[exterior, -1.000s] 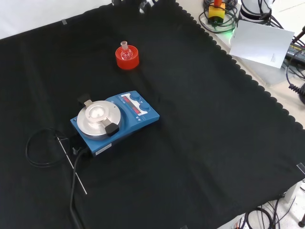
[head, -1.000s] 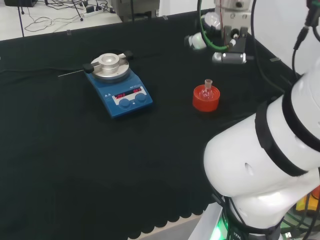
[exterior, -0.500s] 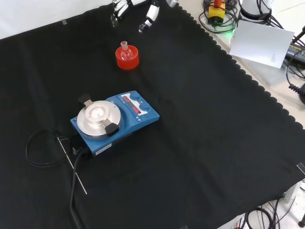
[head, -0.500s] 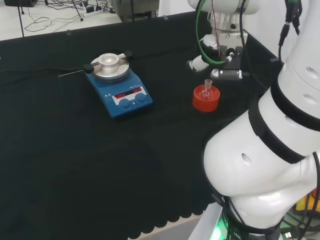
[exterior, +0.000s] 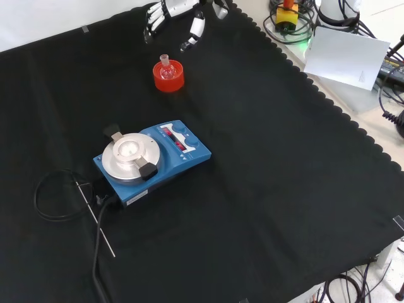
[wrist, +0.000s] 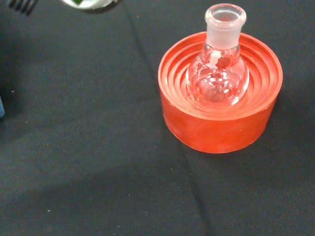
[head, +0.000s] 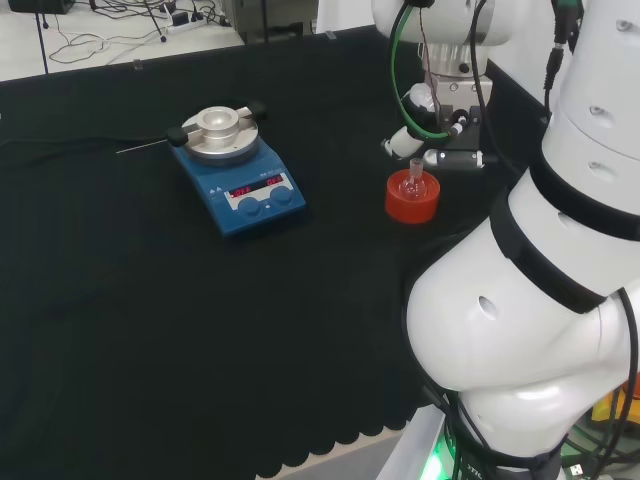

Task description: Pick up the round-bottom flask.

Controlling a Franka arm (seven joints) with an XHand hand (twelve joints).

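Round-bottom flask (exterior: 165, 68) upright in red stand (exterior: 169, 81), fingers (exterior: 153, 21) spread wide above, apart

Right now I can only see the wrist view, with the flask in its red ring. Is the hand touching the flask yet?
Observer: No. In the front view the hand hangs beyond the flask, apart from it.
Operator: Are its fingers open?
Observer: Yes. The fingers and the thumb are spread and hold nothing.
Operator: Is anything else close by?
Observer: A blue hotplate stands on the cloth, nearer the front camera than the stand, with a gap between them.
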